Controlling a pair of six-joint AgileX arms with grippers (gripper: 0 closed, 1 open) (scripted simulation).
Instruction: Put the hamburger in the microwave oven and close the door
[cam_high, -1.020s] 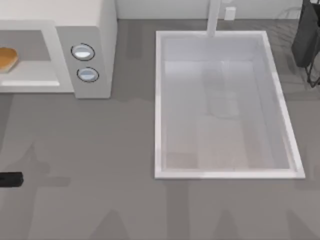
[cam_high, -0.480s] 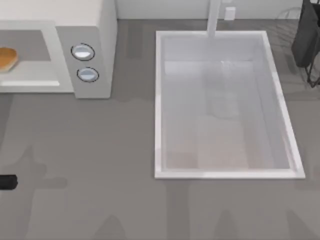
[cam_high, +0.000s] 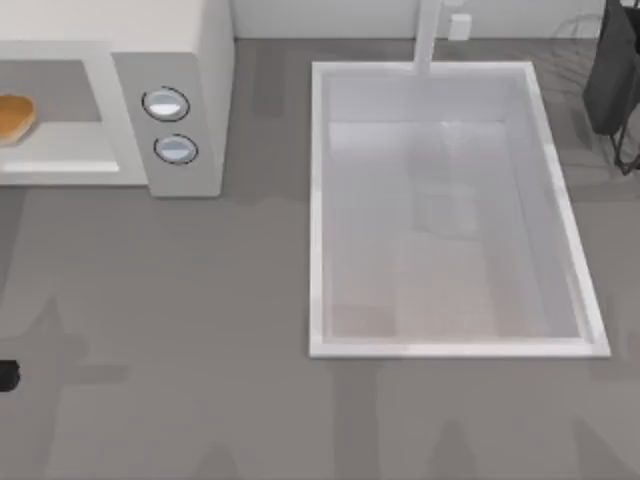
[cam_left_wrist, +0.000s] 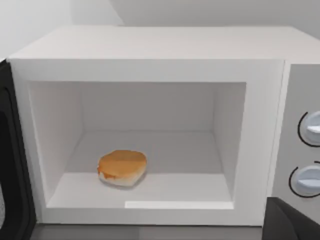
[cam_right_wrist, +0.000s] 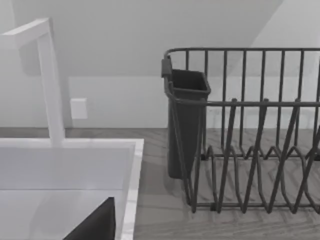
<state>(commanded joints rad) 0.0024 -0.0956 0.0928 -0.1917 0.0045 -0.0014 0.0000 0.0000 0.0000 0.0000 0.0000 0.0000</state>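
The hamburger (cam_high: 14, 117) lies on the floor of the open microwave oven (cam_high: 170, 60) at the table's far left. In the left wrist view the hamburger (cam_left_wrist: 122, 167) sits left of centre in the cavity of the microwave oven (cam_left_wrist: 150, 45), with nothing touching it. The door (cam_left_wrist: 10, 165) stands swung open as a dark panel beside the cavity. A black end of my left arm (cam_high: 5, 376) shows at the left edge of the table, well in front of the oven. A dark part of my left gripper (cam_left_wrist: 292, 222) shows below the knobs.
A large white sink (cam_high: 315, 200) with a faucet (cam_high: 428, 35) takes up the middle and right of the table. A dark dish rack (cam_right_wrist: 250, 130) with a cutlery caddy (cam_right_wrist: 187, 125) stands at the far right. Bare grey counter lies in front of the oven.
The black end of my left arm has slid left and toward the table's front edge, nearly leaving the top view. The hamburger and microwave have not moved.
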